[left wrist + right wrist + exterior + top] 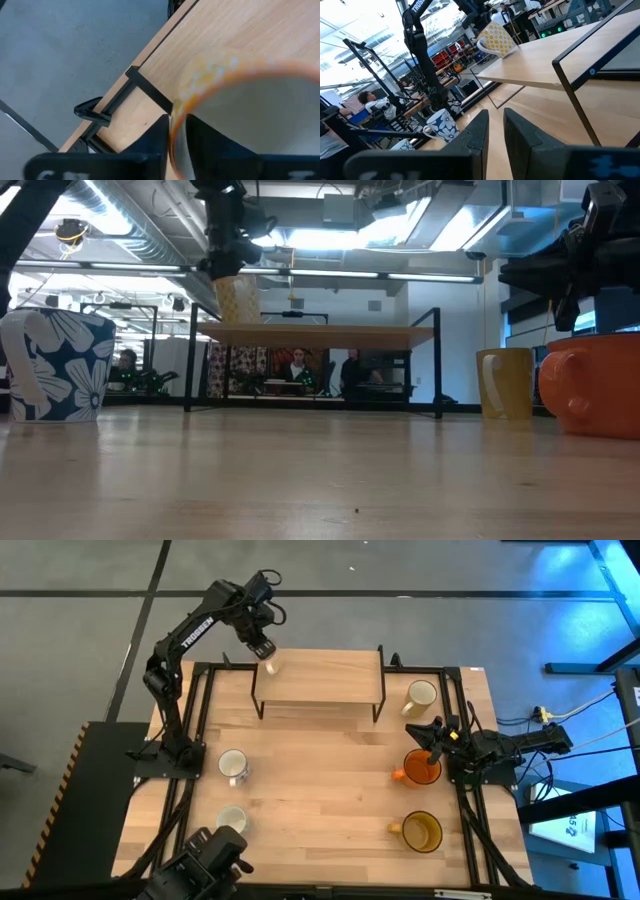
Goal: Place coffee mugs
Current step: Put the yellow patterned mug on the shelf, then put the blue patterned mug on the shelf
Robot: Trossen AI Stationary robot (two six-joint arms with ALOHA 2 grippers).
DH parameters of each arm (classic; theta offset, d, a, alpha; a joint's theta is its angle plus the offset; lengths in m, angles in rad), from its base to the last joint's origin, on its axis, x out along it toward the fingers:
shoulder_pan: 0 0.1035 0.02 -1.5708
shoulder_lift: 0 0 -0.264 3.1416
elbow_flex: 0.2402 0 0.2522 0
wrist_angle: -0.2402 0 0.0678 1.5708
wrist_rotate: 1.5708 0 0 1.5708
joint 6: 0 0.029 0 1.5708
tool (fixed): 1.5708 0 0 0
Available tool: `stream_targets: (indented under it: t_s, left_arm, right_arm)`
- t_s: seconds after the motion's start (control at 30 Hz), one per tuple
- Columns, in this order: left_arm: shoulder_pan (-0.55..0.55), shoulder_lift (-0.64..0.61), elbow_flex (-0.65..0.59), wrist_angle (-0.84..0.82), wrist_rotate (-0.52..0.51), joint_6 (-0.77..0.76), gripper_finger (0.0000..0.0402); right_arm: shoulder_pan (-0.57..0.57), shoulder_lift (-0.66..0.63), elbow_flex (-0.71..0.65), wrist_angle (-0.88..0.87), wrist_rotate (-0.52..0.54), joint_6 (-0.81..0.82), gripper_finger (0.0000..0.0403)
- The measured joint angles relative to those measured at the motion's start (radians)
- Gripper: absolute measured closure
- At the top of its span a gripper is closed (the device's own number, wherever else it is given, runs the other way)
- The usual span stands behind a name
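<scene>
A: Dotted mug (271, 665) is pinched by its rim in the left pincer (266, 652), right at the shelf's (318, 677) left end.

B: Set down yet?

A: Can't tell; looks barely above it. Five mugs wait on the counter (320, 790), so I'd say it's early.

B: Right pincer (436, 736)?

A: Parked over the orange mug (421, 768), fingers apart, empty.

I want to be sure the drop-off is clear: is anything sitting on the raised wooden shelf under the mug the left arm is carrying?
Nothing visible does. The left gripper holds the yellow-patterned mug above the left end of the shelf. The shelf top is bare there, and the other mugs stand on the table below.
</scene>
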Motion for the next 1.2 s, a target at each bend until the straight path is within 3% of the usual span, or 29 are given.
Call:
stream_targets:
  t_s: [0.23,0.8,1.2]
  left_arm:
    - [0.000,-0.001,0.000,0.023,0.003,0.002,0.0300]
    - [0.000,-0.002,0.000,0.146,-0.050,0.205,0.0298]
    - [-0.057,-0.032,0.000,0.162,-0.062,0.201,0.0298]
  right_arm:
    - [0.000,0.000,0.000,0.000,-0.001,0.001,0.0356]
    - [0.000,0.000,0.000,0.000,-0.001,0.001,0.0356]
    - [0.000,0.000,0.000,0.002,-0.001,0.001,0.0356]
